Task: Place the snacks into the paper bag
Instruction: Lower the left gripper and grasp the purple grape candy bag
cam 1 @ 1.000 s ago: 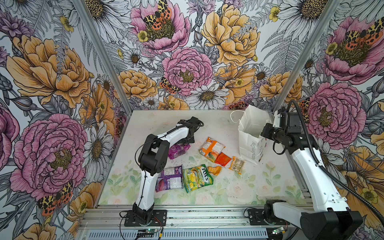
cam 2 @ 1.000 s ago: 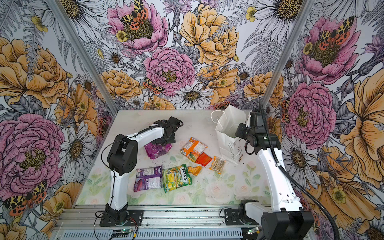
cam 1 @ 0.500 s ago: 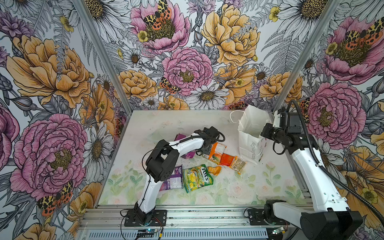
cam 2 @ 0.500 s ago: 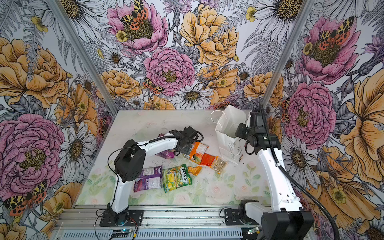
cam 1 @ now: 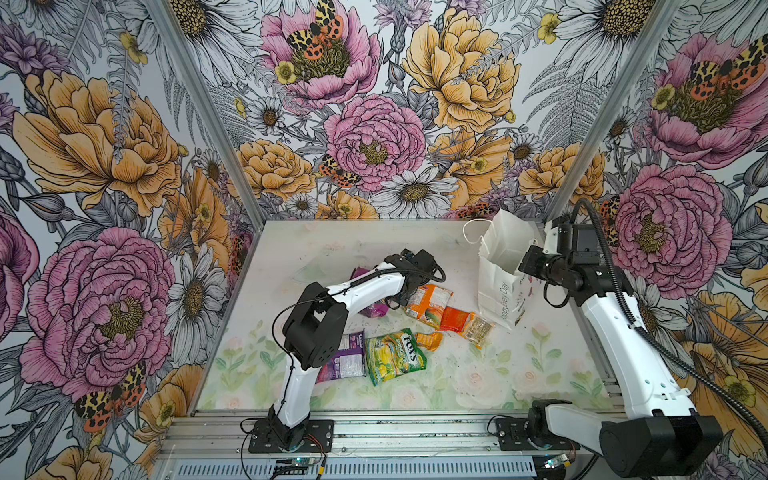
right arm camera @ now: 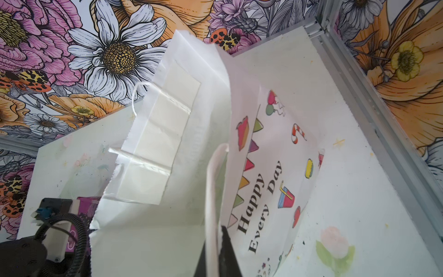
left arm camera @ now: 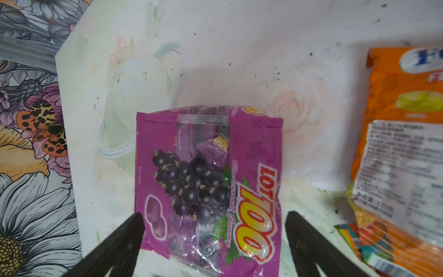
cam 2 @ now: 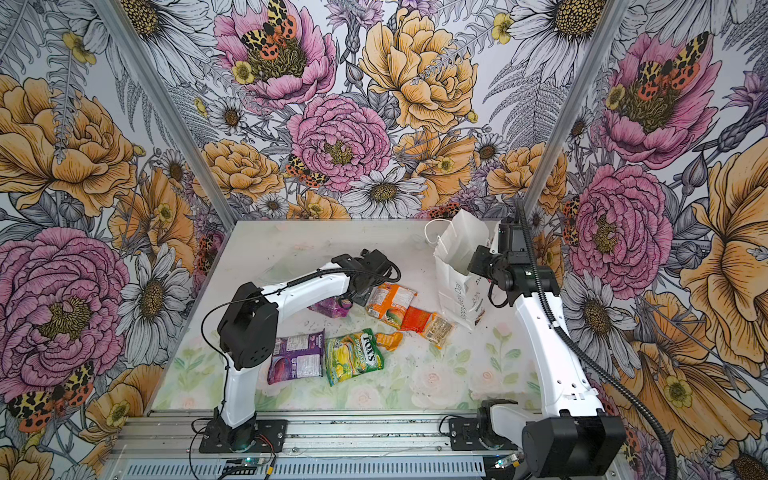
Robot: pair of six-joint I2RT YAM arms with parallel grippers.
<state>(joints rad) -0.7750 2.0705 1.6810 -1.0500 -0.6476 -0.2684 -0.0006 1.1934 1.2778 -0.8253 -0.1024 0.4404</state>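
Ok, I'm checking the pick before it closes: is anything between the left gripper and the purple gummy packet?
Nothing visible. The open left gripper straddles the purple packet, which lies flat on the table with nothing on top of it. The orange-white packet lies off to one side, apart from it.

tbl (cam 1: 457, 386) | 7 snack pkts (cam 1: 395, 355) flat | paper bag (cam 1: 494, 286) standing

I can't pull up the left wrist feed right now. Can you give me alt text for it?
The left end effector is open, with one finger on either side of a purple Lot 100 gummy packet lying flat on the white table. An orange-white packet lies apart beside it.
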